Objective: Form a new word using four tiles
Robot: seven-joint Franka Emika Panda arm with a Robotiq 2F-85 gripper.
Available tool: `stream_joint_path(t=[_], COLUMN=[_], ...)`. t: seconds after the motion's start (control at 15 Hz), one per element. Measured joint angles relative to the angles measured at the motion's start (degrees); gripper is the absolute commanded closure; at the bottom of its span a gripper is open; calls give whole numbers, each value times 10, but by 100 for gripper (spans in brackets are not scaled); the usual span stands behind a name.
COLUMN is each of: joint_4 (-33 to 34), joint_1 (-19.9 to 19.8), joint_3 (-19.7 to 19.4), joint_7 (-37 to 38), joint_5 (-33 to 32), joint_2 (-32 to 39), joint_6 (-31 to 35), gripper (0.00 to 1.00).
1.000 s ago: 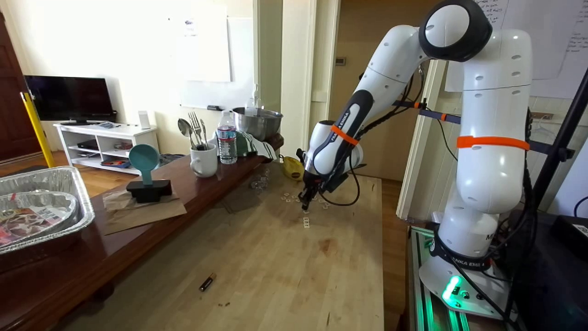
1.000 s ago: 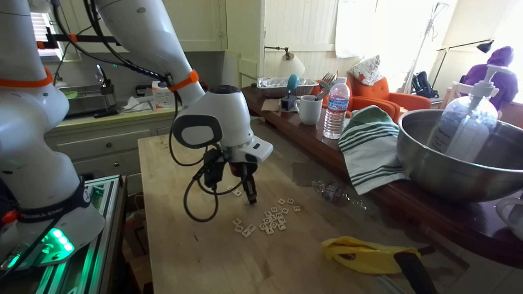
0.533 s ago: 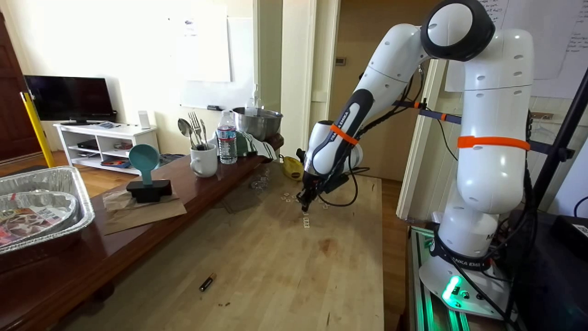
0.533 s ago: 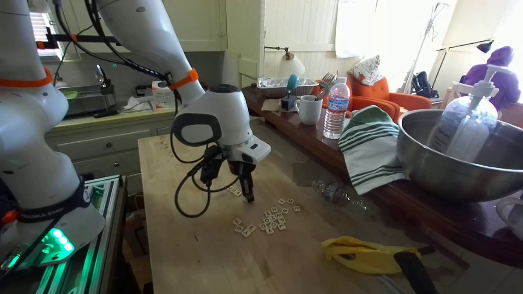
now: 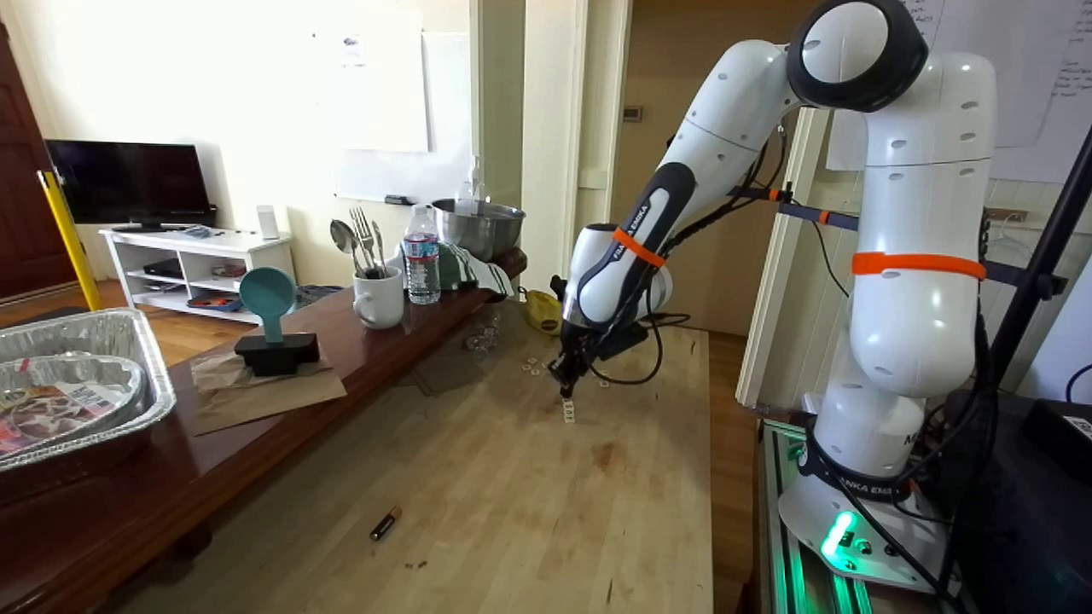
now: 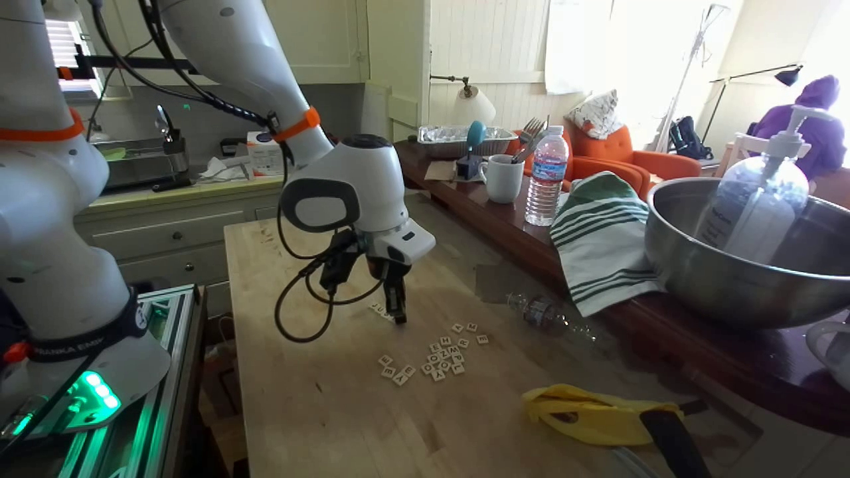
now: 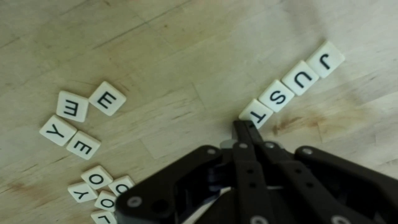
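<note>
In the wrist view, four white letter tiles lie in a slanted row: J (image 7: 325,59), U (image 7: 300,77), S (image 7: 276,95) and T (image 7: 255,112). They appear to touch edge to edge and read JUST. My gripper (image 7: 244,122) is shut, its fingertips together with no tile between them. The tips are at the outer side of the T and cover its corner; whether they touch it is hard to tell. In both exterior views the gripper (image 5: 566,394) (image 6: 400,322) is low over the table at the row's end. It partly hides the row in an exterior view (image 6: 377,308).
Several loose tiles lie nearby, among them E (image 7: 107,98) and Y (image 7: 58,130), with a larger cluster (image 6: 441,358). A clear bottle (image 6: 548,313), a yellow item (image 6: 584,415) and a battery (image 5: 386,524) lie on the table. A raised wooden ledge (image 5: 281,426) runs along one side.
The shut gripper has moved along the table toward the row of tiles. The end tile, apart from the others a second ago, now sits against the row.
</note>
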Motion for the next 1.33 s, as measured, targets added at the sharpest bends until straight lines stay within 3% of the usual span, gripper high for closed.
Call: stream_joint_path(t=[0.53, 0.8, 0.93, 1.07, 1.33], joint_4=[-5, -9, -13, -19, -30], joint_1=[10, 24, 28, 30, 50], joint_3=[-3, -20, -24, -15, 6], joint_7=[36, 63, 72, 39, -110], joint_5=[-3, -40, -61, -53, 18], joint_2=[-6, -28, -48, -74, -125], joint_6=[-4, -4, -4, -16, -69], gripper=[100, 100, 72, 58, 29])
